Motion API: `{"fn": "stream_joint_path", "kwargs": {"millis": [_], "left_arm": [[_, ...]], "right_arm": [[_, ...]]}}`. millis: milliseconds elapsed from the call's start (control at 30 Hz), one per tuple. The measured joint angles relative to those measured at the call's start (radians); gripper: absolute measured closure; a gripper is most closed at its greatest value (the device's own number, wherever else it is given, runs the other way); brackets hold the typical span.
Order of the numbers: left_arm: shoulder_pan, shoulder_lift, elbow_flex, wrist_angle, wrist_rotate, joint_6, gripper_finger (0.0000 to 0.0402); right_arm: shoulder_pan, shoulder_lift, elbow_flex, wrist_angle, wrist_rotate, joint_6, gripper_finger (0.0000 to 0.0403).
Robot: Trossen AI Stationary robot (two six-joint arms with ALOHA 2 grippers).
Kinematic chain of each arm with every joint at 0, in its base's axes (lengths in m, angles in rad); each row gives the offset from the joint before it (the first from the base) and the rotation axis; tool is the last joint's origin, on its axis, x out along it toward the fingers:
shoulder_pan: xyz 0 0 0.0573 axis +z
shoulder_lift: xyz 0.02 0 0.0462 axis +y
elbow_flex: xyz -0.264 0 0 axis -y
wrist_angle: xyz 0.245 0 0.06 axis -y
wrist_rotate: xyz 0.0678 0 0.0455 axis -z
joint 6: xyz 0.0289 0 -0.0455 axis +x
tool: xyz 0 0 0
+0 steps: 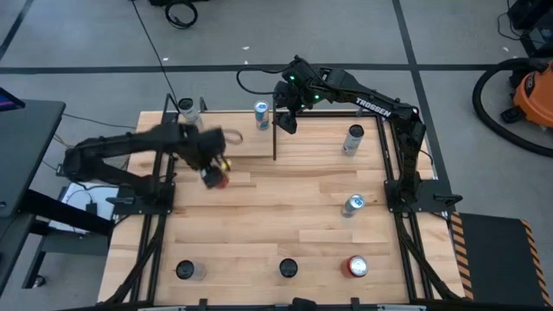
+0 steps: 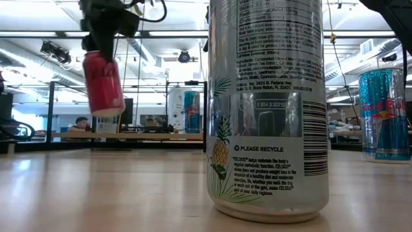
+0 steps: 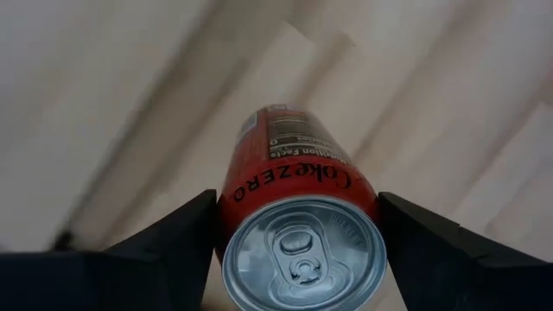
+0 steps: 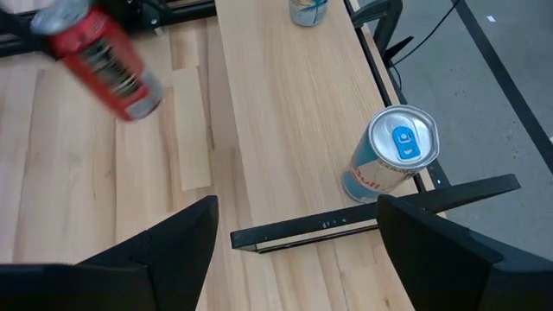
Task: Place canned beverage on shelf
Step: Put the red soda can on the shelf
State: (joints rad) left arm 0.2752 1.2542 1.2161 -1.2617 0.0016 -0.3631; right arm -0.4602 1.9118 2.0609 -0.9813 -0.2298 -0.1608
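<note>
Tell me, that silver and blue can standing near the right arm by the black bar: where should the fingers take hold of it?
Probably around the round side wall of the blue can, upper half, coming down from above. It stands upright on the shelf, top showing, with free wood around it, though the shelf's black bar lies close on one side. The right gripper hangs open above.

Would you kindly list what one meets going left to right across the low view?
Red Coke Zero can held aloft by the left end effector → tall silver Celsius can with pineapple artwork → blue-and-silver Red Bull can.
</note>
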Motion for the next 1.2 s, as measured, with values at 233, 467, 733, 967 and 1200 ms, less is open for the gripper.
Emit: {"fn": "stream_joint_path", "kwargs": {"millis": [233, 467, 733, 967, 1200], "left_arm": [[0.267, 0.073, 0.182, -0.044, 0.000, 0.198, 0.0116], [0.438, 0.239, 0.379, -0.079, 0.002, 0.397, 0.0114], [0.552, 0.460, 0.592, -0.182, 0.004, 0.468, 0.0114], [0.614, 0.563, 0.626, -0.164, 0.003, 0.488, 0.0113], [0.632, 0.624, 0.626, -0.142, -0.005, 0.490, 0.0113]], "right_arm": [[0.000, 0.000, 0.000, 0.000, 0.000, 0.000, 0.0080], [0.000, 0.000, 0.000, 0.003, 0.000, 0.000, 0.0080], [0.000, 0.000, 0.000, -0.001, 0.000, 0.000, 0.0080], [0.000, 0.000, 0.000, -0.002, -0.001, 0.000, 0.0080], [0.000, 0.000, 0.000, -0.002, -0.001, 0.000, 0.0080]]}}
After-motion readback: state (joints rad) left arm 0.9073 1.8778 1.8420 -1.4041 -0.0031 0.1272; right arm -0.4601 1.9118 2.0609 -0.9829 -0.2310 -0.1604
